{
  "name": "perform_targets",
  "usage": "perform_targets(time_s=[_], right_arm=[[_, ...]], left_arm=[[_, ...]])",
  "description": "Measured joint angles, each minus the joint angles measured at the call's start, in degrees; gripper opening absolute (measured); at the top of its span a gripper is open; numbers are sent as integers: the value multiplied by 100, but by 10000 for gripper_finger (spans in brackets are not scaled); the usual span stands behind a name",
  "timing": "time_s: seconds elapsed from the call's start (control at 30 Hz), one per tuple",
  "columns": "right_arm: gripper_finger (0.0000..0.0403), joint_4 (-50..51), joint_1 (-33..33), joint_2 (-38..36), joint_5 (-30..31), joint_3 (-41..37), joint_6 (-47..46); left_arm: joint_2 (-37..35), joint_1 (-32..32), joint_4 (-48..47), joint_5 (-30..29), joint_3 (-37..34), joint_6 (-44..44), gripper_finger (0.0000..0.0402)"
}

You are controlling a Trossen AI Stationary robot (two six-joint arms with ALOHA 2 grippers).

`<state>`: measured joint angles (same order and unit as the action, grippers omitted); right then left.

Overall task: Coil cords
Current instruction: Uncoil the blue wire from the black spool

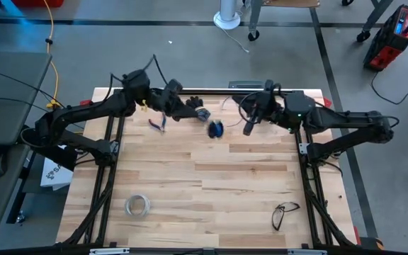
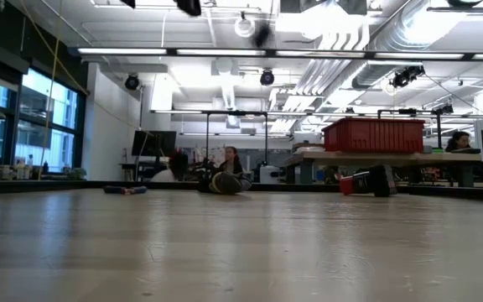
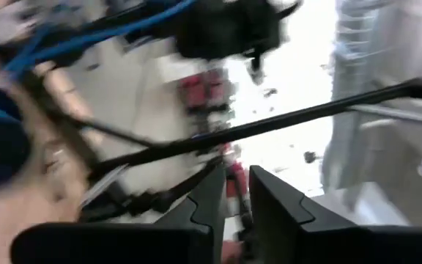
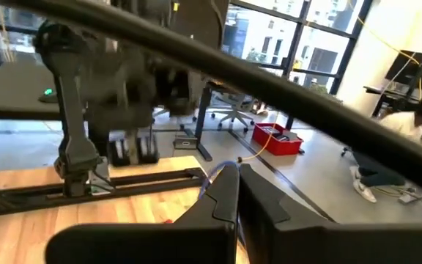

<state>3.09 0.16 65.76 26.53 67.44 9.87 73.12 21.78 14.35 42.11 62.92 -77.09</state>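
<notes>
The small dark blue spool (image 1: 215,129) shows blurred in the air between my two grippers, well above the table; the low view catches it near the top as a dark spot (image 2: 262,33). My left gripper (image 1: 201,112) is just left of the spool, level, its fingers (image 3: 231,194) a narrow gap apart with nothing plainly between them. My right gripper (image 1: 247,129) is just right of the spool, level and shut (image 4: 234,176). A short piece of the thin bluish cord (image 4: 209,183) shows at its fingertips. The rest of the cord is too thin to follow. My right gripper pinches the thin cord (image 4: 215,176) between its two fingertips, which point level toward the table's left. Only a short curved piece of cord shows beside the tips. Whether the spool hangs from this piece cannot be told.
A whitish ring of tape (image 1: 137,205) lies at the near left and a pair of glasses (image 1: 284,212) at the near right. A small red-and-blue-handled tool (image 1: 156,125) lies under the left arm. A yellow cable (image 1: 52,42) runs on the floor beyond the table's left.
</notes>
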Motion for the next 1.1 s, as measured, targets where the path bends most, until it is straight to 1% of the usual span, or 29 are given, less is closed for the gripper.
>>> perform_targets(time_s=[0.13, 0.3, 0.37, 0.47, 0.57, 0.7, 0.8, 0.83, 0.97, 1.03, 1.1], right_arm=[[0, 124, -2, -155, -64, 0, -177], [0, 162, 4, -219, -476, 0, -262], [0, 162, 7, -219, -591, 0, -367], [0, 208, 24, -217, -813, 42, -389], [0, 355, 26, -197, -923, 353, -376], [0, 950, 22, -199, -939, 1055, -80], [0, 1345, -30, -164, -880, 1624, 93], [0, 1426, -49, -135, -873, 1820, 122], [0, 1611, -57, 124, -962, 2619, 290], [0, 1654, -55, 306, -1125, 3013, 378], [0, 1739, -53, 501, -1261, 3414, 419]], left_arm=[[0, 31, -957, -18, 0, 868, 74], [0, 162, -1876, -79, 0, 1878, 78], [0, 190, -2178, -255, -4, 2294, 79], [0, 142, -2427, -685, -83, 2804, 79], [5, 24, -2625, -906, -270, 3236, 79], [81, -226, -2792, -1115, -775, 3556, 87], [236, -459, -2496, -1385, -1249, 3511, 103], [317, -531, -2230, -1472, -1409, 3417, 109], [766, -728, -644, -1593, -1852, 2839, 128], [1065, -785, 163, -1677, -1902, 2584, 135], [1384, -838, 783, -1694, -1870, 2515, 141]])
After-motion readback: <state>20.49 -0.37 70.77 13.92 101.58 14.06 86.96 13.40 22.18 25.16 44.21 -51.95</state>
